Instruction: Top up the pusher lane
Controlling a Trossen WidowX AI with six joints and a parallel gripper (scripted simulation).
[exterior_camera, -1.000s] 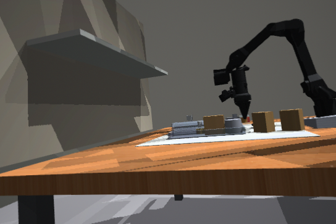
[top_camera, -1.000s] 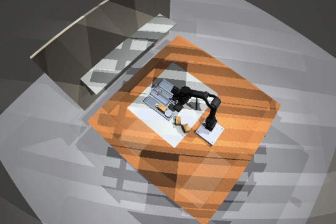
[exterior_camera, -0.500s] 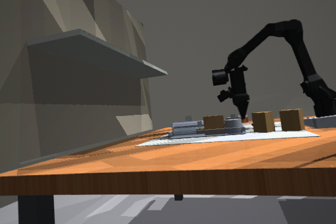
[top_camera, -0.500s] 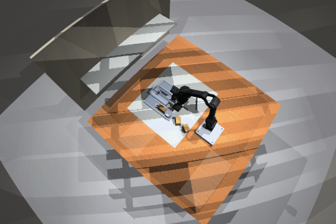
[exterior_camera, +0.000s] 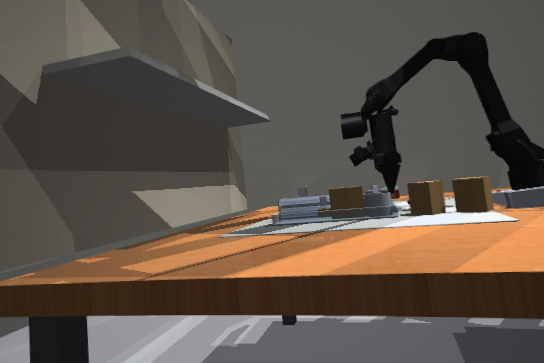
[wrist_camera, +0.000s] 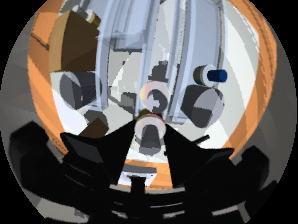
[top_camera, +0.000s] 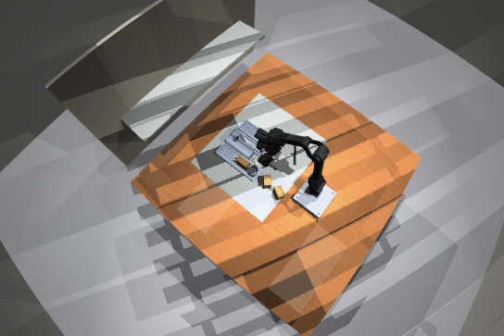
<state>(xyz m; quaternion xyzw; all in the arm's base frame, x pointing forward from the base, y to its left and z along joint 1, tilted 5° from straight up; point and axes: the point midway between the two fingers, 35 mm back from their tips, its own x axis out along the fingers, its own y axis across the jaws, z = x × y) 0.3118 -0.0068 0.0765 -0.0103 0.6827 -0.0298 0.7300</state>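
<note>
My gripper (top_camera: 267, 162) (exterior_camera: 392, 190) (wrist_camera: 150, 124) points down and is shut on a small jar (wrist_camera: 150, 142) with a grey top and a pale pinkish body with some red. In the wrist view, the matching jar (wrist_camera: 154, 95) stands in the middle, sprung lane (wrist_camera: 181, 65), near its front end. The held jar is just on the near side of it, in line with the lane. Whether the two jars touch, and how high the held jar is over the front stop, cannot be told. The arm hides this spot in the top view. The pusher plate is not clearly visible.
The rack (top_camera: 243, 145) (exterior_camera: 300, 209) has a brown block (top_camera: 241, 162) (exterior_camera: 345, 198) (wrist_camera: 75, 42) and grey cylinder (wrist_camera: 80, 90) on one side, another grey cylinder (wrist_camera: 202, 106) and a blue-ended jar (wrist_camera: 217, 76) on the other. Two brown boxes (top_camera: 267, 180) (top_camera: 278, 192) stand near the base.
</note>
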